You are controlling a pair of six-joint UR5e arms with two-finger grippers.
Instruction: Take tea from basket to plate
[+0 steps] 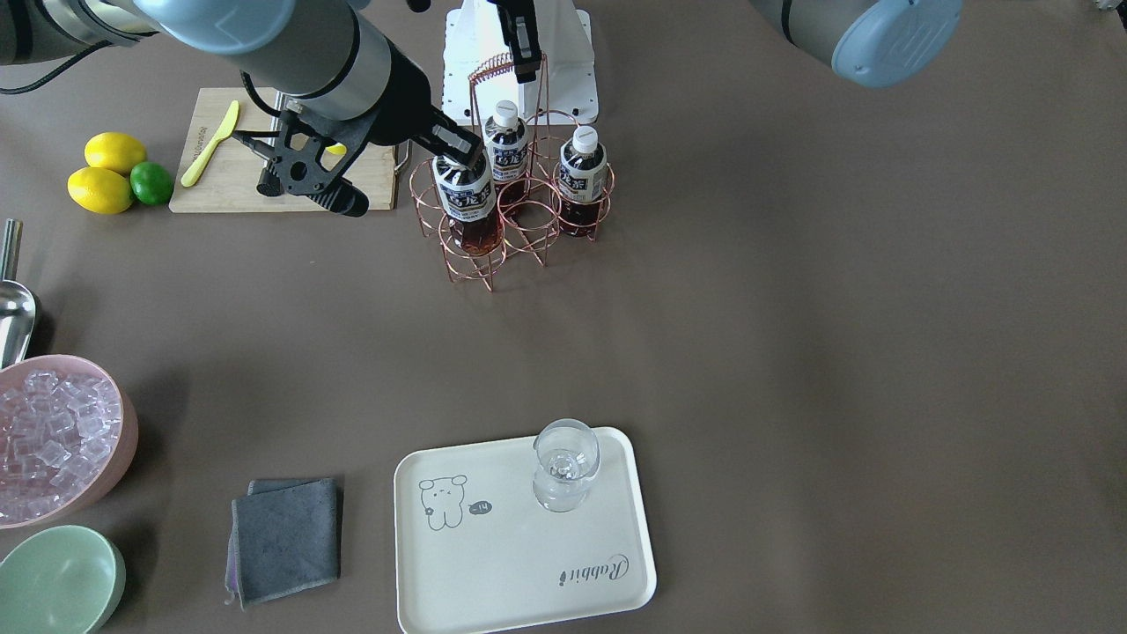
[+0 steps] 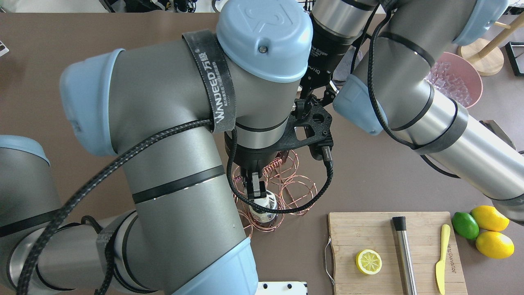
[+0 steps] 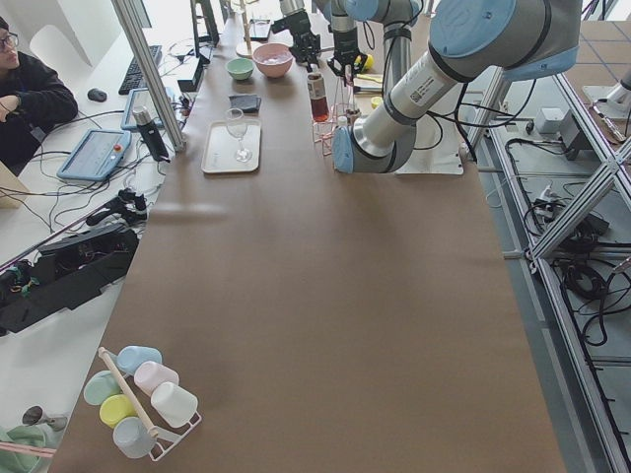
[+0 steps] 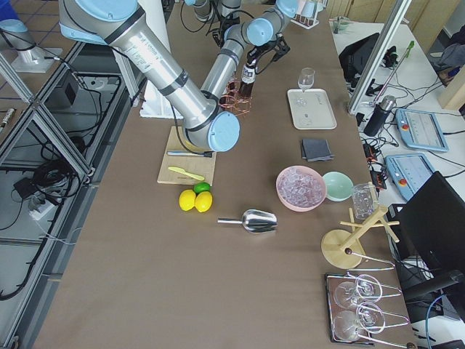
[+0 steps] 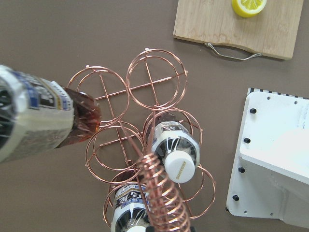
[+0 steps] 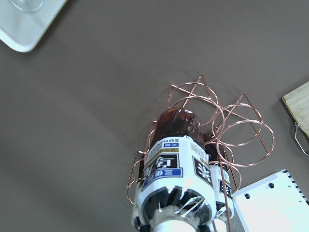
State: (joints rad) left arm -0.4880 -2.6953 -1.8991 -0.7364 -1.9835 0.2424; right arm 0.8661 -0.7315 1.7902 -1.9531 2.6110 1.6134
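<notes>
Three bottles of tea in play. One is up in the right gripper (image 1: 460, 157), whose jaws are clamped around its neck just under the cap. That tea (image 1: 468, 198) hangs tilted over a corner ring of the basket (image 1: 528, 231), with its base low over the wire. Whether it has fully cleared the top ring, I cannot tell. The other two bottles (image 1: 506, 145) (image 1: 582, 176) stand upright in their rings, diagonal to each other. That makes six rings in all: two filled, four open.

The left gripper (image 1: 525, 66) is at the top of the basket's tall handle (image 5: 161, 188). Its jaws look pinched on the coiled wire there.

Well away, near the operators' edge, lies the plate (image 1: 493, 563). One clear glass (image 1: 563, 467) stands on it at a corner, and there is no bottle on it yet.

Beside the plate lies one grey cloth (image 1: 286, 537). Further along are one pink bowl of ice (image 1: 132, 431), one green bowl (image 1: 57, 577) and one metal scoop (image 1: 13, 317).

Next to the basket is one cutting board (image 1: 238, 189). It carries one yellow knife (image 1: 211, 143), one metal rod (image 2: 405, 254) and one lemon half (image 2: 368, 262). Just off the board sit two whole lemons (image 1: 114, 151) (image 1: 99, 190) and one lime (image 1: 151, 183), all touching.
</notes>
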